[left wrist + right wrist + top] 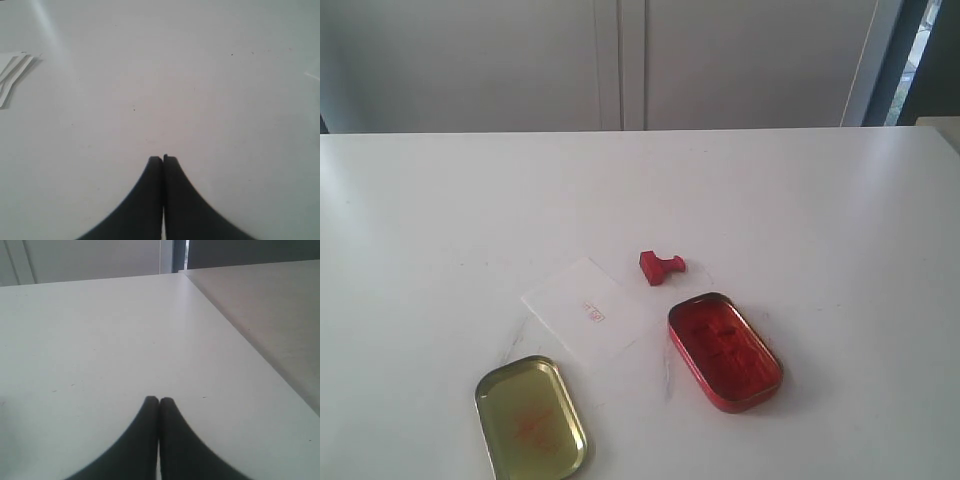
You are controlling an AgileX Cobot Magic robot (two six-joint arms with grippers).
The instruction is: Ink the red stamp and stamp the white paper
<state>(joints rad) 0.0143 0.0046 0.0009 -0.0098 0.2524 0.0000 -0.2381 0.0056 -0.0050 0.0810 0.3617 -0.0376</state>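
Observation:
The red stamp (pixel 660 267) lies on its side on the white table, just beyond the open red ink tin (pixel 724 351). The white paper (pixel 586 310) lies flat left of the stamp and carries a small red mark (pixel 594 314). Neither arm shows in the exterior view. My left gripper (pixel 163 159) is shut with nothing in it, over bare table. My right gripper (pixel 159 400) is shut too and holds nothing, well short of the table's far corner. Neither wrist view shows the stamp, the tin or the paper.
A gold rounded rectangular tin lid (pixel 530 417) lies at the front left, near the table's front edge. A white folded scrap (pixel 12 75) shows in the left wrist view. In the right wrist view the table edge (pixel 235 335) runs beside a grey surface.

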